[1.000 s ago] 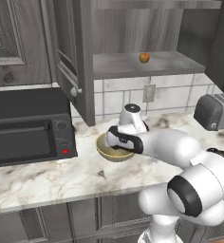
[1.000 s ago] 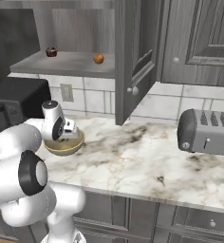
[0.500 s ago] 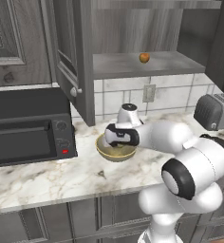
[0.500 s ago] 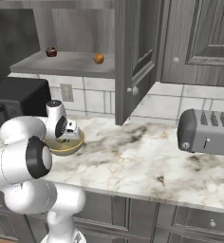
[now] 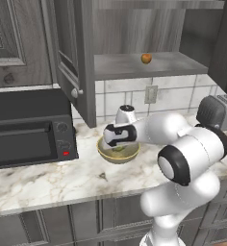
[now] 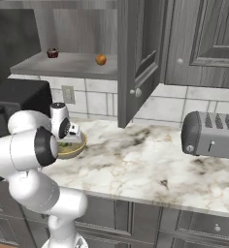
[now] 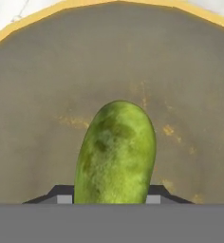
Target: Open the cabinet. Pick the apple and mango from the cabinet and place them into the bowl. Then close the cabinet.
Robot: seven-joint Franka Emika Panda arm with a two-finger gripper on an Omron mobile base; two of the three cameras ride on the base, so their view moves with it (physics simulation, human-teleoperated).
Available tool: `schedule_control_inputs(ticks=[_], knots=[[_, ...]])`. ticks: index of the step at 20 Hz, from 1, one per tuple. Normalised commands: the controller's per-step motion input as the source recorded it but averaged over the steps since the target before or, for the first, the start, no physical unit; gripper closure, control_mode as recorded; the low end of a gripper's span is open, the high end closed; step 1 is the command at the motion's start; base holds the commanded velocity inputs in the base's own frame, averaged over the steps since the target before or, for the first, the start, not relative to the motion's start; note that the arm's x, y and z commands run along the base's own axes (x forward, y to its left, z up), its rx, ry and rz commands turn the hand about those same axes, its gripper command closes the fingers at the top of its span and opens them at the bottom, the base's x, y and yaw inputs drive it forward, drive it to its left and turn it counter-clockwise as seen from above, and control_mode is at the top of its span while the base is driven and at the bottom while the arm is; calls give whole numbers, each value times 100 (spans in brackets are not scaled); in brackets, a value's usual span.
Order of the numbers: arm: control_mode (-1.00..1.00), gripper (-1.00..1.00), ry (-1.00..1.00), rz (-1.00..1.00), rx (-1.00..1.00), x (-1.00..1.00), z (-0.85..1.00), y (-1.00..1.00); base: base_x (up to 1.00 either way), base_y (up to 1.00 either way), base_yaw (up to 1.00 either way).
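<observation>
One fruit of two is at the bowl. The small elongated green mango (image 7: 115, 152) sits clamped between the finger tips of the tool (image 5: 119, 147), which hangs low inside the round tan, yellowish-olive bowl (image 5: 106, 154) on the marbled white tabletop (image 6: 150, 160).

Item, risks:
- Mango: if let go from a height or off centre, it may roll up the smooth curved wall and rock the bowl; judged slight, since the hand view has it over the bowl's middle.
- Bowl: the tool withdrawing at a slant could catch the rim and drag or tip it.
- Small round orange-red apple (image 5: 146, 58): free on the open shelf of the wide dark grey wood-grain wall cabinet (image 5: 149, 29); a careless approach could nudge it rolling toward the back or off the front edge.

Item, surroundings and obstructions:
- Left cabinet door (image 5: 72, 57): swung open, jutting out just above and beside the bowl; the arm's rise to the shelf must clear it.
- Right cabinet door (image 6: 136, 58): open likewise.
- Black microwave oven (image 5: 29, 129): left of the bowl, near.
- Grey toaster (image 6: 211, 134): well apart, right.
- Small dark red object (image 6: 52, 53): on the shelf, apart from the apple; too small to identify.
</observation>
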Motion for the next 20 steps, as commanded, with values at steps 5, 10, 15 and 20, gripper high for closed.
schedule_control_inputs(ticks=[5, 10, 15, 20], knots=[[-100, 100, 3, 0, 0, 14, -19, 4, 0, 0, 0], [-100, 100, 2, 0, 0, 4, -9, 0, 0, 0, 0], [-100, -100, 0, 0, 0, 0, -1, 0, 0, 0, 0], [-100, -100, 0, 0, 0, -9, 15, 0, 0, 0, 0]])
